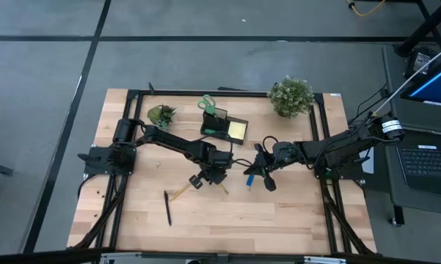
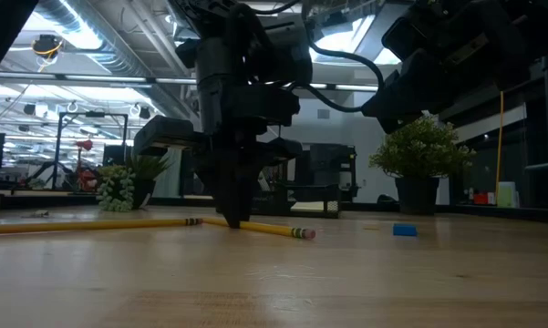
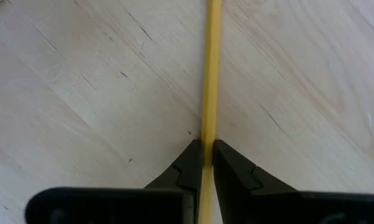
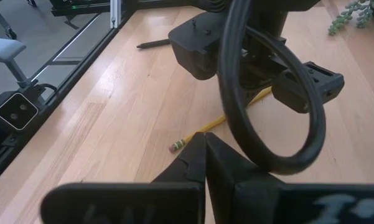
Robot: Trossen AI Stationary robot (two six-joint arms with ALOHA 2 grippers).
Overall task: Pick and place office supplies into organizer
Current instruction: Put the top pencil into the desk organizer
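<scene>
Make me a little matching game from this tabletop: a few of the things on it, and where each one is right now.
Things:
1. yellow pencil
2. green-handled scissors
3. black pen
4. yellow sticky-note pad

Places:
A. standing in the organizer's tall cup
B. lying loose on the table, near the front left
C. pinched between the left gripper's fingers, down on the wood
D. lying in the organizer's low tray

Pairs: 1-C, 2-A, 3-B, 4-D

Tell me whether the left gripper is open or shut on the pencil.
Shut on it. In the left wrist view the left gripper's two dark fingers press against both sides of the yellow pencil, which lies flat on the wooden table.
</scene>
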